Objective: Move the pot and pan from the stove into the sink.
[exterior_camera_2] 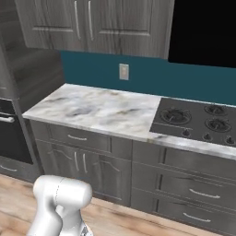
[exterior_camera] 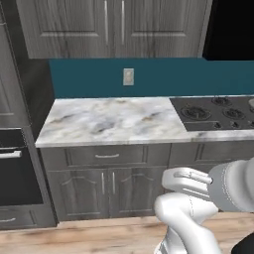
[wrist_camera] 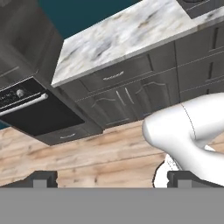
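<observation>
The stove (exterior_camera: 213, 113) is a dark cooktop with black burner grates, set at the right end of the counter; it also shows in the right base view (exterior_camera_2: 198, 120), and a corner of the stove (wrist_camera: 197, 4) appears in the hand view. The pot, the pan and the sink are out of view. A pale grey sliver (exterior_camera: 251, 102) sits at the stove's right edge; I cannot tell what it is. My gripper (wrist_camera: 113, 181) is open, high over the wooden floor in front of the cabinets, far from the stove, with nothing between its fingertips (wrist_camera: 43, 179).
A white-grey marble counter (exterior_camera: 109, 119) runs left of the stove, over grey cabinet doors and drawers (exterior_camera: 106, 181). A black wall oven (exterior_camera: 15, 168) stands at the left. Wooden floor (wrist_camera: 87, 153) lies below. Upper cabinets (exterior_camera: 114, 25) hang over the teal backsplash.
</observation>
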Robot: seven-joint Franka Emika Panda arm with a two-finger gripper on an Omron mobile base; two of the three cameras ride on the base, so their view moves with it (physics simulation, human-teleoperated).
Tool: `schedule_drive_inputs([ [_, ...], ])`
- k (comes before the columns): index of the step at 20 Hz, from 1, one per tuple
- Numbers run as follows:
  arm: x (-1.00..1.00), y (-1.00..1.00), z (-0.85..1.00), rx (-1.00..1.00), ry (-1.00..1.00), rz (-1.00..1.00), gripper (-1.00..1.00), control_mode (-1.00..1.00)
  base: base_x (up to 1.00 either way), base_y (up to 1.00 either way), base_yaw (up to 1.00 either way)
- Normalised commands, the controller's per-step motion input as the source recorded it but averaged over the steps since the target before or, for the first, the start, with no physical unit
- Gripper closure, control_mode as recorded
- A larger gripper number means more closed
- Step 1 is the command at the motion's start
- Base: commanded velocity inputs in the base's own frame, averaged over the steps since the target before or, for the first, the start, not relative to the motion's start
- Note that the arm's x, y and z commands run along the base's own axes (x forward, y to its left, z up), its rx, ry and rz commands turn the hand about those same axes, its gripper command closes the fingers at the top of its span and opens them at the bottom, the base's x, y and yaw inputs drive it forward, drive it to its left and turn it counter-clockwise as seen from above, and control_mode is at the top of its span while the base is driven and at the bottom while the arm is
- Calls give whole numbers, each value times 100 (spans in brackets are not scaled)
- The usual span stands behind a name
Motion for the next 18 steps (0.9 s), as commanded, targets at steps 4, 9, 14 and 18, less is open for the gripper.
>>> schedule_drive_inputs([
  [4,0,0,0,0,0,0,-100,100,21,-60,-6],
  [9,0,0,0,0,0,0,-100,100,48,-83,-7],
  [14,0,0,0,0,0,0,-100,100,50,-88,-8],
  [18,0,0,0,0,0,0,-100,100,46,-94,-9],
])
